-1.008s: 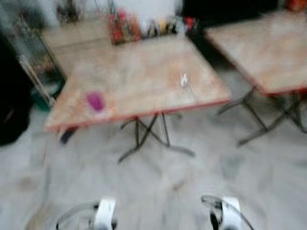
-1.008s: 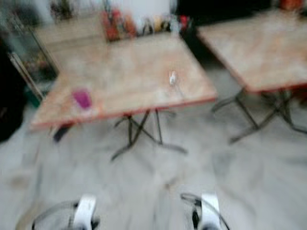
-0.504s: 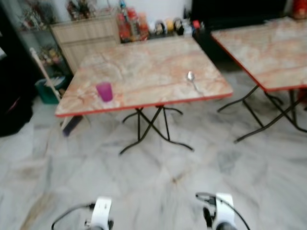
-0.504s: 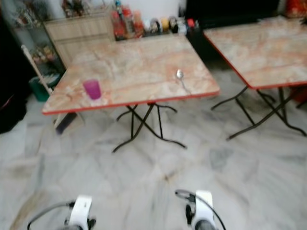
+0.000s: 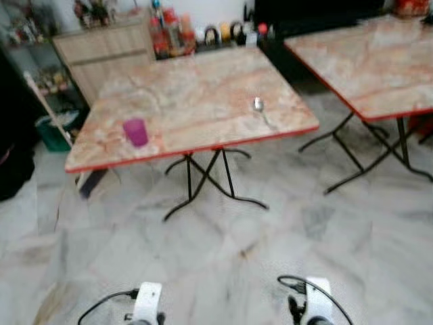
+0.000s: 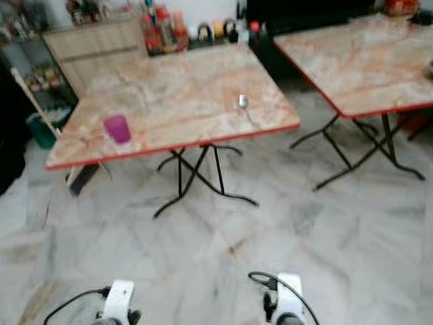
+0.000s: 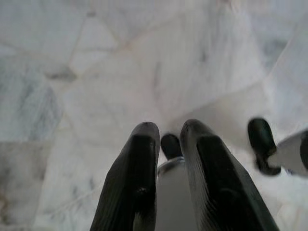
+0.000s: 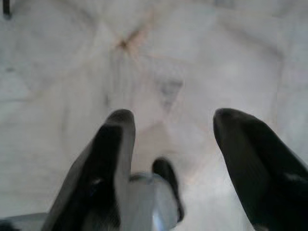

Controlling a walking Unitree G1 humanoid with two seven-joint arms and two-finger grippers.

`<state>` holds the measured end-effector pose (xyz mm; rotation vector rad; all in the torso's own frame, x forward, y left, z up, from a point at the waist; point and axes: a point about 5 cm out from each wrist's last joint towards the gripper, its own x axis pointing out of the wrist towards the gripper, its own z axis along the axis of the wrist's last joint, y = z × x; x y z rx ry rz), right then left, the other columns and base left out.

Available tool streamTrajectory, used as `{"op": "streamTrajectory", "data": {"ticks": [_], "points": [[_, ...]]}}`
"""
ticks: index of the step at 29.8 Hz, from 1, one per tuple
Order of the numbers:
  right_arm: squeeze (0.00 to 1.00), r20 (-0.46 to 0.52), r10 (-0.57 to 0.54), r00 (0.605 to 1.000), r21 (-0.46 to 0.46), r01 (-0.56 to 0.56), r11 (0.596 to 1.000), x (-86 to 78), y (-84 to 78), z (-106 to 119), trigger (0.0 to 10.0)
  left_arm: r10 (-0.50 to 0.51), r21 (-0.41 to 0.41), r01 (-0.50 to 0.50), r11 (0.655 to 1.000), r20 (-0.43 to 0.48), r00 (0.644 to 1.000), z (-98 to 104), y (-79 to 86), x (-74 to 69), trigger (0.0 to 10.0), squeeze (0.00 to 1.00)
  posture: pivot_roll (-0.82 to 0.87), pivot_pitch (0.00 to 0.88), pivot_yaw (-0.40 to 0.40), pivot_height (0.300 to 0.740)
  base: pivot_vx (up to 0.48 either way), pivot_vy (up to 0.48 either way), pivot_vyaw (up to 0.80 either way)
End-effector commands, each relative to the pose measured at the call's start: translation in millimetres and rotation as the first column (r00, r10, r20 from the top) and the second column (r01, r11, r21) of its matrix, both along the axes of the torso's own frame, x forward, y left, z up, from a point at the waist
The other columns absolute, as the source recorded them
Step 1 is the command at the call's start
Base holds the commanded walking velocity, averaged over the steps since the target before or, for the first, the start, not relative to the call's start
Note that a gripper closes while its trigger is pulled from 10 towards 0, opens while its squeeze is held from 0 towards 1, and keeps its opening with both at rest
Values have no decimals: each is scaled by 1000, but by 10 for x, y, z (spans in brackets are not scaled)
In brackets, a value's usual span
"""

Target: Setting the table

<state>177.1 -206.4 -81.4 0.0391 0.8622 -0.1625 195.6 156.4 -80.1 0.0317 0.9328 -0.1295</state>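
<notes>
A purple cup (image 5: pixel 135 131) stands near the left front corner of a marble-patterned folding table (image 5: pixel 196 95) with a red edge. A metal spoon (image 5: pixel 259 107) lies near that table's right front corner. Both arms hang low over the floor, well short of the table; the left arm (image 5: pixel 147 301) and right arm (image 5: pixel 314 301) show at the bottom edge. In the left wrist view my left gripper (image 7: pixel 168 127) points at the floor with its fingers close together and nothing held. In the right wrist view my right gripper (image 8: pixel 175 115) is open and empty above the floor.
A second, similar table (image 5: pixel 365 61) stands to the right, with a gap of floor between the two. Behind are a wooden cabinet (image 5: pixel 101 44), bottles and jars (image 5: pixel 169 34), a green bin (image 5: pixel 51 128) and a leaning stick (image 5: pixel 46 101). Marble floor (image 5: pixel 223 250) lies ahead.
The whole picture has shifted and sharpened as the camera moved. The cup and spoon keep their places on the table, and the arms still hang low.
</notes>
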Motion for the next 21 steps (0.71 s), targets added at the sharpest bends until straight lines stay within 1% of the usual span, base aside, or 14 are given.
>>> {"op": "streamTrajectory", "data": {"ticks": [1, 6, 10, 19, 21], "points": [[0, 22, 15, 1000, 32, -16, 999, 65, 148, 10, 10000, 22, 30, -22, 999, -20, 1000, -21, 133, -54, 10000, 0, -249, 0, 110, 740, 262, 0, 0], [0, 21, 10, 1000, 45, -11, 999, 65, 156, 8, 10000, 21, 29, -20, 999, -20, 1000, -21, 128, -53, 10000, 0, -249, 0, 109, 740, 267, 0, 0], [0, 23, 8, 1000, 50, -9, 999, 67, 152, 10, 10000, 20, 27, -19, 999, -19, 1000, -21, 118, -51, 10000, 0, -251, 0, 109, 740, 274, 0, -631], [0, 30, 11, 999, 40, -12, 999, 74, 147, 16, 10000, 16, 23, -16, 1000, -21, 1000, -24, 105, -56, 10000, 0, -255, 0, 108, 740, 273, 0, 0], [0, 30, 15, 999, 40, -16, 999, 71, 145, 15, 10000, 16, 22, -16, 1000, -23, 1000, -26, 99, -57, 10000, 0, -257, 0, 98, 740, 274, 0, 0]]}}
